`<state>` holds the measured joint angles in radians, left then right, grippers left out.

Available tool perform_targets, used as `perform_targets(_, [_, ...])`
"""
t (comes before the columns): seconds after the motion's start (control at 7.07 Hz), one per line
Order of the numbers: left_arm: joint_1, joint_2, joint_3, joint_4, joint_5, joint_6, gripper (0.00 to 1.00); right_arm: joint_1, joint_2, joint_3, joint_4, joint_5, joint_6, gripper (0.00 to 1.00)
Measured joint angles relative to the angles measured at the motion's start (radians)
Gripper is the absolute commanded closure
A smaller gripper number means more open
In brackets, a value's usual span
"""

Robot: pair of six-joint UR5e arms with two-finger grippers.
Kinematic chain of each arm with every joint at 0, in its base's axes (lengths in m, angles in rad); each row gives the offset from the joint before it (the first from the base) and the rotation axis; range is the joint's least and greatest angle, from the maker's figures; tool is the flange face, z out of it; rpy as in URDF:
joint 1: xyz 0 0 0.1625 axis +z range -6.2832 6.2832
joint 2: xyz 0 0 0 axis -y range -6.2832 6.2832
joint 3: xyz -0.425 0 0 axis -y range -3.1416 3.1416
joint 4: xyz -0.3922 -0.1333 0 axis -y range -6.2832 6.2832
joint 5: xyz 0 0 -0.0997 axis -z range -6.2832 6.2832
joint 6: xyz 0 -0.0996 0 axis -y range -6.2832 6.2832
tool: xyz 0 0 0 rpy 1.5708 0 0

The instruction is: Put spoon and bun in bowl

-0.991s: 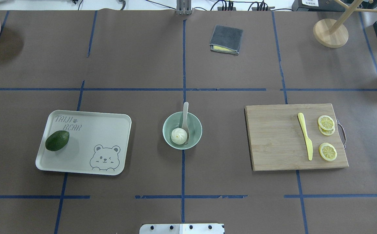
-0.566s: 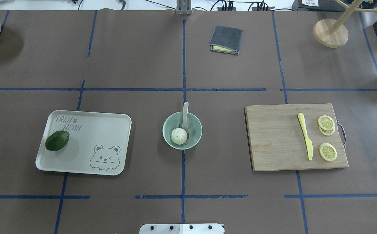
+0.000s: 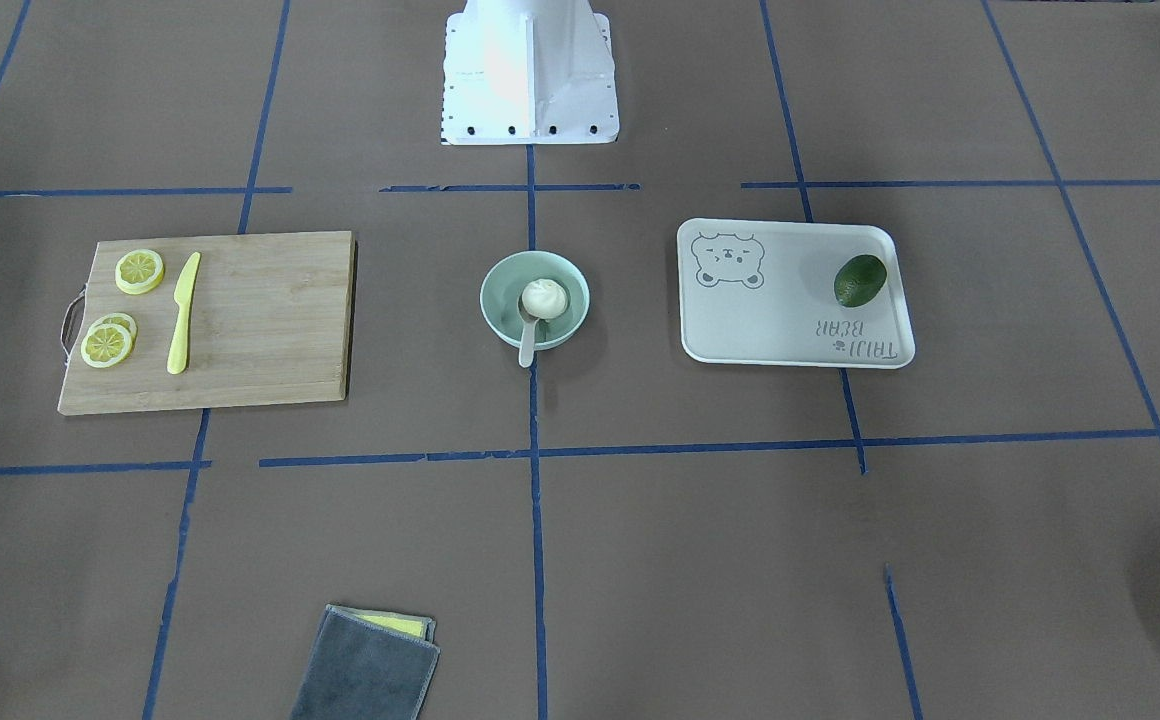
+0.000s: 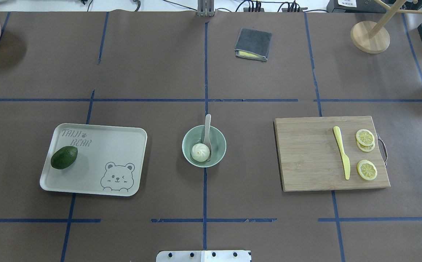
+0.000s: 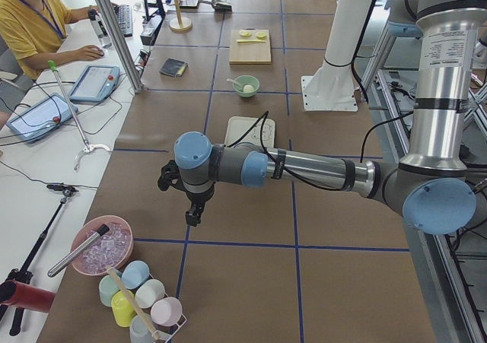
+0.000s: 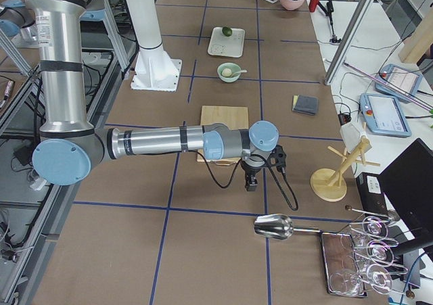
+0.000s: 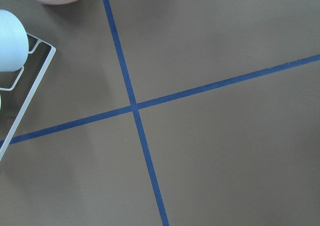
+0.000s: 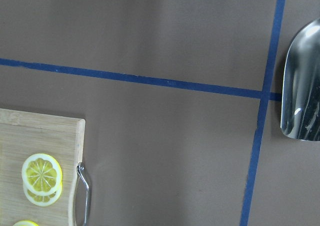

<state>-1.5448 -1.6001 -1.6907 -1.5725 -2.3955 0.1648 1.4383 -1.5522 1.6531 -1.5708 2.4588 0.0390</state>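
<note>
The bun (image 4: pixel 200 151) and spoon (image 4: pixel 207 127) lie in the bowl (image 4: pixel 188 143), handle over its rim, so the job looks done; steer wide of it; the left fingers (image 5: pixel 192 217) and right fingers (image 6: pixel 249 182) are both apart.

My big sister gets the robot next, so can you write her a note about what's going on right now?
Left gripper: hangs over bare table near the robot's left end; the jaws stand wide open.
Right gripper: hangs past the cutting board's end; jaws likewise open.
Things: spoon and bun both lie in the mint-green bowl, spoon handle poking over the far rim.
Done: both items are in.
Left: nothing that I can see.
</note>
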Motion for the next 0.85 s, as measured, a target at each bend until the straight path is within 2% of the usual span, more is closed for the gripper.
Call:
perform_targets(0.57, [0.000,-0.002,0.006,0.011,0.004,-0.002,0.00,-0.006,-0.005,0.002,-0.002,-0.049,-0.006,0.00])
perform_targets(0.85, [-0.003,-0.014,-0.007,0.073,0.004,-0.002,0.00,-0.002,0.002,-0.020,-0.002,-0.053,-0.007,0.00])
